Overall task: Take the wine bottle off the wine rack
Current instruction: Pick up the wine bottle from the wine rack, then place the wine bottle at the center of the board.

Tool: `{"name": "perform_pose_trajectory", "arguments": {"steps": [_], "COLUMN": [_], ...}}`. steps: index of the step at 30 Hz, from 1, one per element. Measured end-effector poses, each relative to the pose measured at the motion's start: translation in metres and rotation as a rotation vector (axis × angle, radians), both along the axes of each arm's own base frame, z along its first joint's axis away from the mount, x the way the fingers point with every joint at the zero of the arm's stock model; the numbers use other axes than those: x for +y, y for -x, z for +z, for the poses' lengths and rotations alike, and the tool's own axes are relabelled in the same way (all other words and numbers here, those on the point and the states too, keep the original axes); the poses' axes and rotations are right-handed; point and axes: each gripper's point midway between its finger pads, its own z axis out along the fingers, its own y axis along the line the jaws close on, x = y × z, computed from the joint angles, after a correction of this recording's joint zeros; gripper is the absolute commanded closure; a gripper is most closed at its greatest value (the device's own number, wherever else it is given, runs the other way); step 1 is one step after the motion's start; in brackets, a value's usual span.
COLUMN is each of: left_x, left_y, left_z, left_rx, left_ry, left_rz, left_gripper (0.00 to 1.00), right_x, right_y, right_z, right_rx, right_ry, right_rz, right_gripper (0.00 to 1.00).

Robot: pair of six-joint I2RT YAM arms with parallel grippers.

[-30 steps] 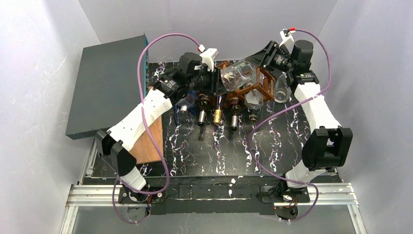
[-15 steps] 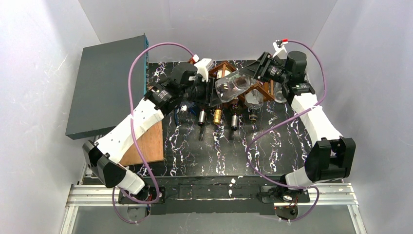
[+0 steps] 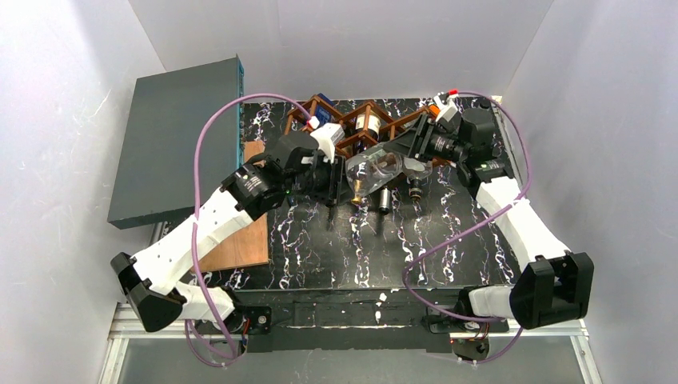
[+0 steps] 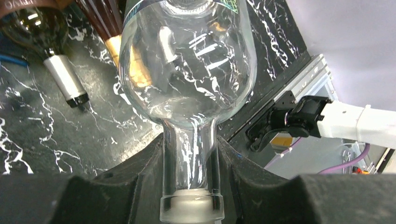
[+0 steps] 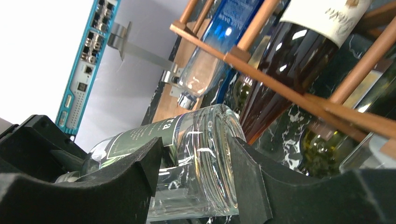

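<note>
From above, the wine rack (image 3: 364,122) stands at the far side of the dark marbled worktop (image 3: 360,248). The clear wine bottle (image 3: 374,168) is out of the rack's cells, just on its near side. It lies roughly level, neck toward the left arm. The left end effector (image 3: 342,178) clamps the neck and the right end effector (image 3: 406,154) takes the base end. The necks of racked bottles (image 3: 385,198) poke out of the rack's near side below the held one. A grey flat box (image 3: 176,128) sits well left of the rack, and a wooden board (image 3: 244,240) lies near-left of it.

In the left wrist view, the left end effector (image 4: 190,161) is nearly closed. Its fingers (image 4: 140,175) press both sides of the wine bottle's (image 4: 187,70) thin neck, just above the rim. A silver-capped neck (image 4: 65,85) rests on the worktop (image 4: 28,135) behind.

In the right wrist view, the right end effector (image 5: 196,158) is partly open, its fingers (image 5: 245,177) straddling the wide base of the wine bottle (image 5: 187,140). The wine rack's (image 5: 280,88) bars cross just beyond. They carry a dark bottle with a white label (image 5: 299,56) and a blue bottle (image 5: 226,28).
</note>
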Motion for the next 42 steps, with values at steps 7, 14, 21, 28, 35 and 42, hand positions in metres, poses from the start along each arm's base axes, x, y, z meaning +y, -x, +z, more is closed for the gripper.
{"name": "perform_pose_trajectory", "arguments": {"steps": [7, 14, 21, 28, 35, 42], "left_x": [0.006, 0.010, 0.014, 0.015, 0.019, 0.022], "left_y": [0.027, 0.049, 0.066, 0.080, 0.093, 0.099], "left_z": [-0.021, -0.038, -0.059, -0.077, -0.093, -0.099], "left_rx": [0.044, 0.084, 0.137, 0.201, 0.254, 0.277], "left_ry": [-0.039, -0.057, -0.076, -0.083, -0.102, -0.121], "left_rz": [-0.002, -0.011, -0.017, -0.040, -0.066, -0.076], "left_gripper": [1.00, 1.00, 1.00, 1.00, 1.00, 1.00], "right_x": [0.007, 0.008, 0.008, 0.007, 0.008, 0.011], "right_y": [0.027, 0.052, 0.074, 0.091, 0.108, 0.116], "right_z": [-0.029, -0.053, -0.081, -0.108, -0.131, -0.140], "right_rx": [0.067, 0.117, 0.185, 0.248, 0.305, 0.318], "right_ry": [0.029, 0.052, 0.082, 0.109, 0.133, 0.143], "right_rz": [0.040, 0.068, 0.095, 0.108, 0.128, 0.149], "right_gripper": [0.37, 0.36, 0.35, 0.34, 0.31, 0.26]}}
